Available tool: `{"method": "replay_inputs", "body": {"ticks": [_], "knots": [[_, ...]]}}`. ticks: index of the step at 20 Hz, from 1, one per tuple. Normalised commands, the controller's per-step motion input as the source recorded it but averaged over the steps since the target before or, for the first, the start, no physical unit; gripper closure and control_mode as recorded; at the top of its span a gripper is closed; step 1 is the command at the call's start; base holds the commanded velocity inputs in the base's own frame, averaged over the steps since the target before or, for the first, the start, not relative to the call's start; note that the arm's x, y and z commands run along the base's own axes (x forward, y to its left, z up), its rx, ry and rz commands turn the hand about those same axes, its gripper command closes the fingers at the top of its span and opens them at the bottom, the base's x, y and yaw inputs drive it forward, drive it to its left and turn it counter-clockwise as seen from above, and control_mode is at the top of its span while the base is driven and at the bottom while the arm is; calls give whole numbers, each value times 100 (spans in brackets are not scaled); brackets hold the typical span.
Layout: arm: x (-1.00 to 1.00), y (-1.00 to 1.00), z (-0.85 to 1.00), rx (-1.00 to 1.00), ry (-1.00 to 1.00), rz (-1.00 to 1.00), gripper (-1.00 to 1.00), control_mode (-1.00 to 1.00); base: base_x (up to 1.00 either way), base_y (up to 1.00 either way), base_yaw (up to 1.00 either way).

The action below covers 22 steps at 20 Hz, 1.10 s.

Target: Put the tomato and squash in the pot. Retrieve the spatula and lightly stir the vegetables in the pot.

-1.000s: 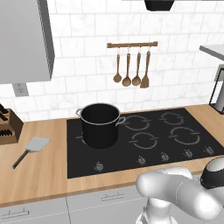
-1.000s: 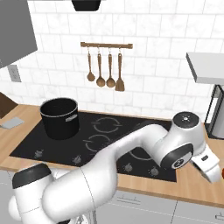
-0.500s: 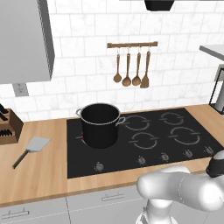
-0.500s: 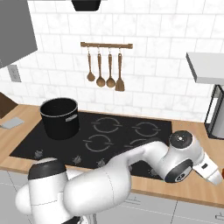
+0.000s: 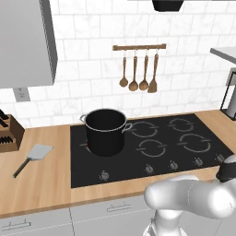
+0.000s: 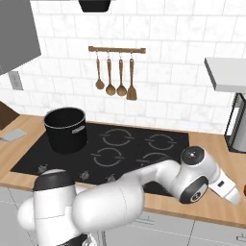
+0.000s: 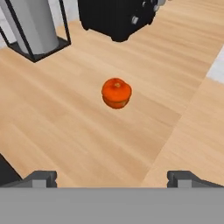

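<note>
Fingers spread wide and empty, my gripper hangs over the wooden counter to the right of the stove, its two dark tips framing a small orange-red squash that sits alone on the bare wood, well ahead of them. I judge the grab to be the risky part: the squash is round and smooth, so fingers closing off-centre could squirt it sideways and send it rolling toward the counter edge or against the wire-framed stand at the far left of the hand view. A descent too deep could jam the tips into the wood. The carry is long too; the black pot waits on the near left burner of the stove, far across from here, and a loose hold could drop the squash on the way. The spatula lies on the counter left of the stove, untouched. I can read no brand, label or writing anywhere.
</note>
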Motion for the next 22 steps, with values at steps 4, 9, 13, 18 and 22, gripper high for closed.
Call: {"method": "replay_inputs", "body": {"ticks": [4, 9, 13, 18, 22], "knots": [[1, -33, 5, 5, 15, 1, -100, -100, 0, 0, 0], [5, -28, 0, 6, 12, 0, -100, -100, 0, 0, 0], [0, -13, 0, 8, 1, 1, -100, -100, 0, 0, 0], [1, -16, 0, 7, 0, 3, -100, -100, 0, 0, 0], [0, -23, 0, 8, 0, 3, -100, -100, 0, 0, 0]]}}
